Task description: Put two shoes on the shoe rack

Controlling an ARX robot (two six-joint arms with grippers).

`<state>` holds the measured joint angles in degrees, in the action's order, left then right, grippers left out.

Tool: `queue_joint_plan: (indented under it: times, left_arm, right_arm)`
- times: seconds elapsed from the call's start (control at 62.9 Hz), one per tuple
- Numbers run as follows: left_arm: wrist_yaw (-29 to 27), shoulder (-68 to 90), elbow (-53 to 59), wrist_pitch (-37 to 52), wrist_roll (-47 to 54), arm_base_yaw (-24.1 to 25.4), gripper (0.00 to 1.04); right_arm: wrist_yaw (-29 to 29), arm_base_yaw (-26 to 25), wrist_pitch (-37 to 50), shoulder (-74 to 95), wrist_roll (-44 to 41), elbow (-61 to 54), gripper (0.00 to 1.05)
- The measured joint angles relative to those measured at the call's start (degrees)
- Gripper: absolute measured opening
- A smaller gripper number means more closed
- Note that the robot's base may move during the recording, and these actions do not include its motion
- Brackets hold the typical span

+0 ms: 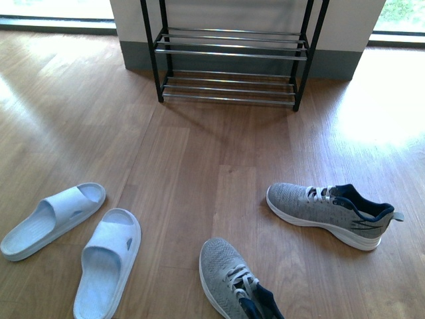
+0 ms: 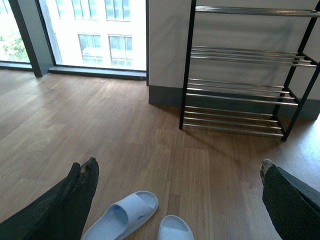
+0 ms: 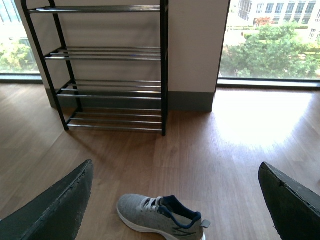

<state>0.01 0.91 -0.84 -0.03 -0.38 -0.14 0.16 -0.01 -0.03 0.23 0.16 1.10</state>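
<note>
Nothing gripped yet. Right-hand sneaker (image 1: 329, 212) lies side-on, toe left; near sneaker (image 1: 236, 282) is cut off at frame bottom, toe fwd. Both are on the floor (image 1: 199, 166), well short of the shoe rack (image 1: 232, 52), visible tiers bare. Right gripper (image 3: 175, 170) is held high, pointed level over the side-on sneaker, pincer spread wide, empty; prob. first pick. Left gripper (image 2: 177, 170) is likewise spread and empty, pointed over the slippers (image 2: 122, 215), not task items. Arms not seen in front view.
</note>
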Motion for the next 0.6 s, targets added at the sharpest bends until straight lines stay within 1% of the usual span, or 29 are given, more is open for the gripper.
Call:
queue_joint_plan:
  times: [0.604]
  left_arm:
    - [0.0,0.0,0.0,0.0,0.0,0.0,0.95]
  right_arm:
    - [0.0,0.0,0.0,0.0,0.0,0.0,0.96]
